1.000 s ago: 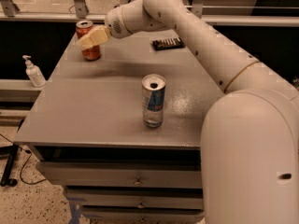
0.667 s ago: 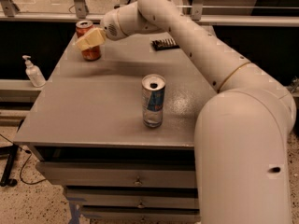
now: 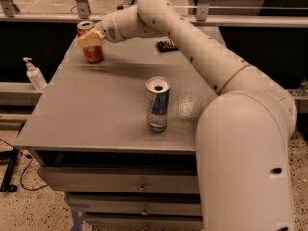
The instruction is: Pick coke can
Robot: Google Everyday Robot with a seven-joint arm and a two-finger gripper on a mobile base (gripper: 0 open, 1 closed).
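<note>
The coke can (image 3: 92,53) is red with a silver top and stands upright near the far left corner of the grey table (image 3: 96,109). My gripper (image 3: 90,38) is right at the can, its cream-coloured tip covering the can's upper front. The white arm reaches to it from the right, across the back of the table. The can's base rests on the table top.
A slim silver-and-blue can (image 3: 158,104) stands upright mid-table, nearer the front. A small dark object (image 3: 167,45) lies at the back. A white pump bottle (image 3: 34,74) stands on a ledge to the left. Drawers sit under the table's front edge.
The arm's elbow has swung a little to the left. The gripper has stayed at the coke can, and the can has not visibly moved.
</note>
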